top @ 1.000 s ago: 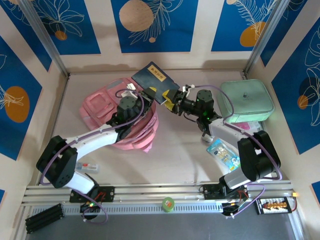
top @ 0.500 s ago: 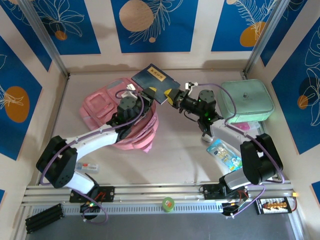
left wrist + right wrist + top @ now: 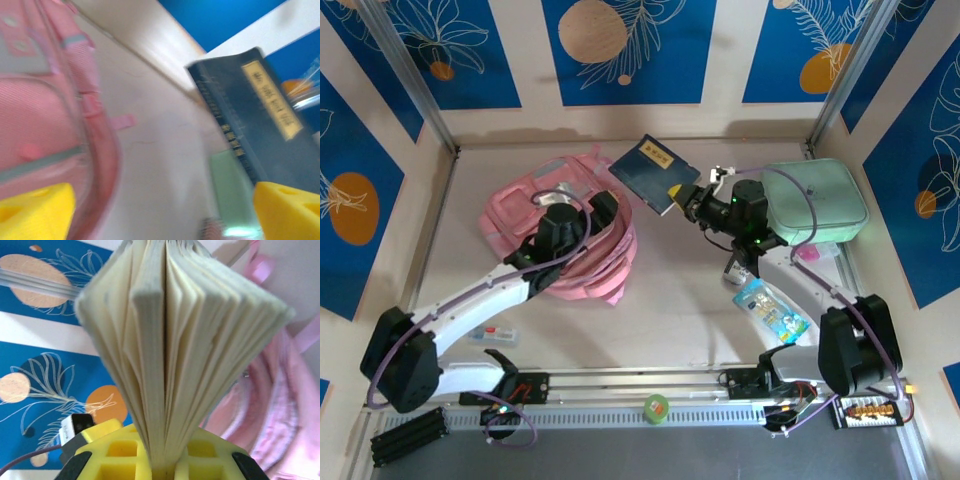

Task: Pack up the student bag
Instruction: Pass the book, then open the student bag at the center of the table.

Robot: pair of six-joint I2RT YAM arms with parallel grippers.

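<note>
The student bag, pink with grey trim, lies crumpled at the back left of the table. My left gripper hovers over its right side, open and empty; in the left wrist view its yellow fingertips stand wide apart, with the bag on the left and a dark blue book on the right. My right gripper is shut on that book at one corner and holds it off the table. In the right wrist view the book's pages fan out above the right gripper, with the bag behind.
A mint-green zip case sits at the back right with a pink item at its near edge. A blister pack lies by the right arm. A small tube lies front left, and a green tape roll rests on the rail.
My left gripper opened, let go of the book and drew back over the bag. My right gripper shut on the book and carried it a little to the right.
</note>
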